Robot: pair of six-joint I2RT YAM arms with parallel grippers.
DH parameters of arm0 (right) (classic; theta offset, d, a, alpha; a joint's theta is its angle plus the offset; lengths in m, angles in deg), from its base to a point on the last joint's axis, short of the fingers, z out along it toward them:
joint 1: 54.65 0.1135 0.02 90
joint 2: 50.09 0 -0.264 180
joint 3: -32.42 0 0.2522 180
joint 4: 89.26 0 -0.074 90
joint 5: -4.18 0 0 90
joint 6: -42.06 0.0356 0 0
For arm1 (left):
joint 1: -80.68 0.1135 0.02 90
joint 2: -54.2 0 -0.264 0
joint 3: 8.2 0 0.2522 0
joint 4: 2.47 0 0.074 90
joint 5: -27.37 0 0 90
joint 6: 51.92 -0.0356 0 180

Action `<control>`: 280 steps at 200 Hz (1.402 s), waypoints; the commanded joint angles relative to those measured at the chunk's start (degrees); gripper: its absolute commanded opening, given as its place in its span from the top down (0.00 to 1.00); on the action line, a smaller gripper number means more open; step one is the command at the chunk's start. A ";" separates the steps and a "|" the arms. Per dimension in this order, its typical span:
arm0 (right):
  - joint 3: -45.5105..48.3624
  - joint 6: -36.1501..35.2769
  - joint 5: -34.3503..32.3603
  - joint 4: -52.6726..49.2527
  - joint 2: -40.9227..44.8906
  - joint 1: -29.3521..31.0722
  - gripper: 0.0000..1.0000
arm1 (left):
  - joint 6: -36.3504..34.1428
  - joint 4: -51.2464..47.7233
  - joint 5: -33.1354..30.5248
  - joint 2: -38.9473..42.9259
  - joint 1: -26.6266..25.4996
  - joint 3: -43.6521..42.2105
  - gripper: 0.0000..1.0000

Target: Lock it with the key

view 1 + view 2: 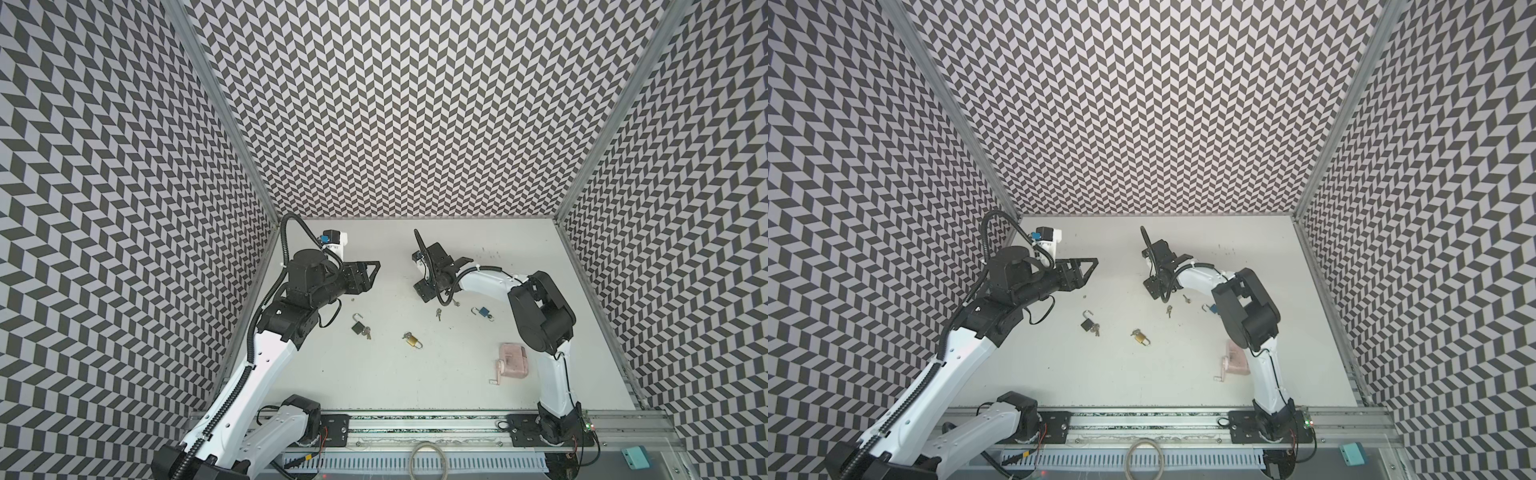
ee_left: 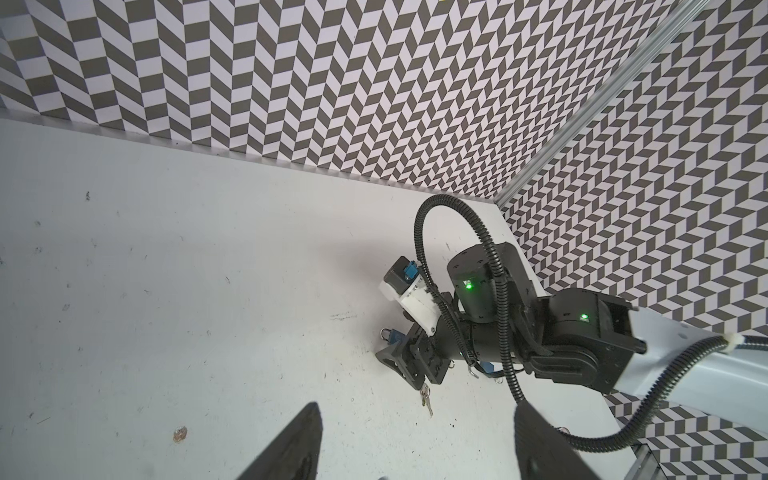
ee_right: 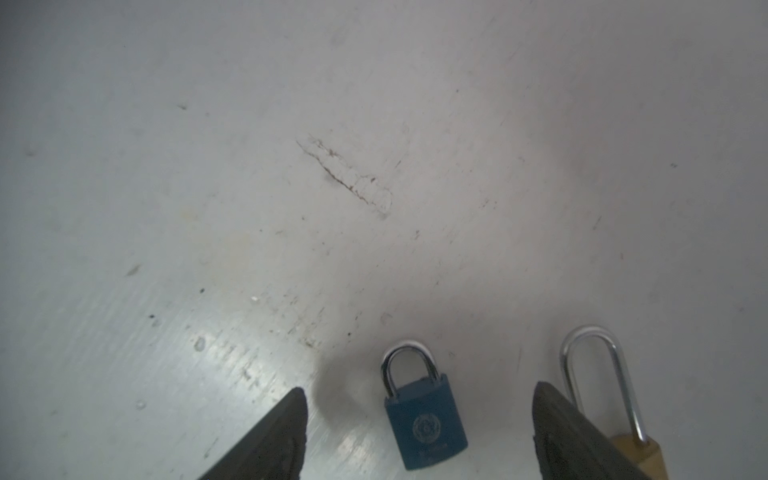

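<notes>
Close by the wide-spread right claw [image 3: 419,388], a blue padlock [image 3: 424,424], shackle closed.

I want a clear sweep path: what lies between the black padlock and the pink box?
The brass padlock with its keys lies between the black padlock and the pink box, nearer the black one; both top views show it.
</notes>
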 commanded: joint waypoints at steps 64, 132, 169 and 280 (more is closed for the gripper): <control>11.59 11.08 -4.42 11.65 21.72 -0.19 0.07 | -0.76 0.73 -0.10 1.50 1.08 -1.49 0.26; 25.65 20.31 -12.36 10.18 36.16 -1.50 0.00 | 1.06 7.98 1.83 0.93 -1.35 -6.97 0.26; 27.08 22.16 -11.05 -0.89 35.70 -4.67 0.10 | 3.55 13.14 -2.62 -2.23 -8.71 -9.50 0.26; 28.82 20.96 0.34 -0.10 26.51 -16.72 0.40 | 7.20 28.98 -2.04 -21.29 -26.00 -7.29 0.27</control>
